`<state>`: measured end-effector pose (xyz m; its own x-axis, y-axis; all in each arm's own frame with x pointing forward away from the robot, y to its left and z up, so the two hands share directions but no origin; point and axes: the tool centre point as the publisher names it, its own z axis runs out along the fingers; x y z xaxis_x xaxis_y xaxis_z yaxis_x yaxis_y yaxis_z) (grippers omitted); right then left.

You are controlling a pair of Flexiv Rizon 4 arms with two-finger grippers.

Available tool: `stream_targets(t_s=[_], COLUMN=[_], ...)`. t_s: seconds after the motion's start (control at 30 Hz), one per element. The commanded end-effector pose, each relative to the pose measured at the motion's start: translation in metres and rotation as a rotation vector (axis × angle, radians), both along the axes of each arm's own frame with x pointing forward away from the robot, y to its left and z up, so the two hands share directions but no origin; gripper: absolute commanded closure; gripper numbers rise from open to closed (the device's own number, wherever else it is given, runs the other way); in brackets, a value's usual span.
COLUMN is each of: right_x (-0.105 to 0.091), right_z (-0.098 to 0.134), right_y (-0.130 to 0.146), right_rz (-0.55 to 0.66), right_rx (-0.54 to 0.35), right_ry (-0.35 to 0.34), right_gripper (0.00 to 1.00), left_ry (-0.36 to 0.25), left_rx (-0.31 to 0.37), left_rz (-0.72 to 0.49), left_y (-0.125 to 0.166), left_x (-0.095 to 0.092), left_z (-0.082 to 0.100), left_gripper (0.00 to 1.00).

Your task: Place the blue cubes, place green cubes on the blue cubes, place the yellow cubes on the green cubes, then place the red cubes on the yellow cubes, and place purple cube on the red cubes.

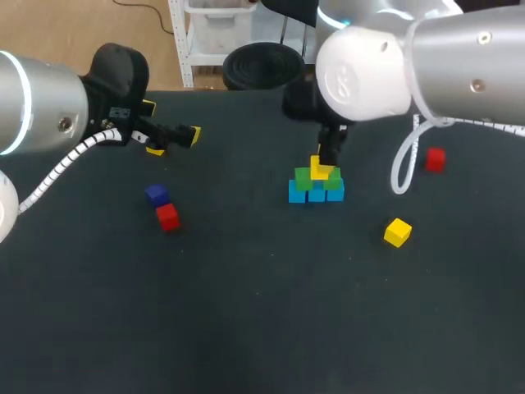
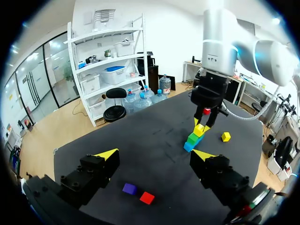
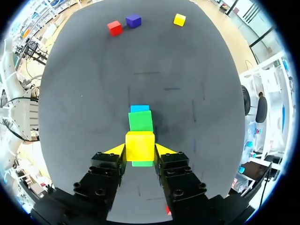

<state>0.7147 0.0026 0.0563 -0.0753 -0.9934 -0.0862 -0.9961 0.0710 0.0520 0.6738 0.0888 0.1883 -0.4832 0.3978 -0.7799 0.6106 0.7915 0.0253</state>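
Note:
A row of blue cubes [image 1: 316, 194] lies mid-table with two green cubes [image 1: 303, 179] on it. My right gripper [image 1: 323, 169] stands over them, shut on a yellow cube [image 3: 139, 145] that sits at the level of the green cubes' tops. Ahead of its fingers show a green cube [image 3: 140, 121] and a blue one [image 3: 139, 108]. A loose yellow cube [image 1: 397, 232] lies to the front right and a red cube [image 1: 435, 159] at the right. Another red cube [image 1: 167, 217] and the purple cube [image 1: 157, 194] lie at the left. Above them my left gripper [image 1: 172, 139] hangs open and empty.
The table's dark mat [image 1: 262, 312] is bare across the front. My right arm's white cable [image 1: 404, 168] hangs between the stack and the right red cube. In the left wrist view the purple cube [image 2: 129, 188] and red cube [image 2: 147, 198] lie below the open fingers.

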Motion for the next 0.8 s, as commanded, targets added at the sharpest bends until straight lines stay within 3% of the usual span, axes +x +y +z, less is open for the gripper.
stream_targets(t_s=[0.03,0.17,0.27,0.3,0.33,0.8], right_x=[0.0026,0.0024,0.0023,0.0023,0.0023,0.0005], right_z=[-0.0016,-0.0031,-0.0034,-0.0035,-0.0036,0.0], right_y=[0.0012,0.0012,0.0012,0.0012,0.0012,-0.0017], right_rz=[0.0,0.0,0.002,0.003,0.003,-0.003], right_rx=[0.0,0.0,0.001,0.001,0.0,0.02], right_ry=[0.005,0.009,0.011,0.012,0.012,0.01], right_gripper=[1.0,1.0,0.56,0.06,0.0,0.0], left_ry=[-0.002,-0.002,-0.002,-0.002,-0.002,-0.002], left_rx=[-0.001,-0.001,-0.001,-0.001,-0.001,-0.001], left_rz=[0.001,0.001,0.001,0.001,0.001,0.001], left_y=[-0.0003,-0.0003,-0.0003,-0.0003,-0.0003,-0.0003], left_x=[0.0003,0.0003,0.0003,0.0003,0.0003,0.0003], left_z=[-0.0008,-0.0008,-0.0008,-0.0008,-0.0008,-0.0008], left_gripper=[0.0,0.0,0.0,0.0,0.0,0.0])
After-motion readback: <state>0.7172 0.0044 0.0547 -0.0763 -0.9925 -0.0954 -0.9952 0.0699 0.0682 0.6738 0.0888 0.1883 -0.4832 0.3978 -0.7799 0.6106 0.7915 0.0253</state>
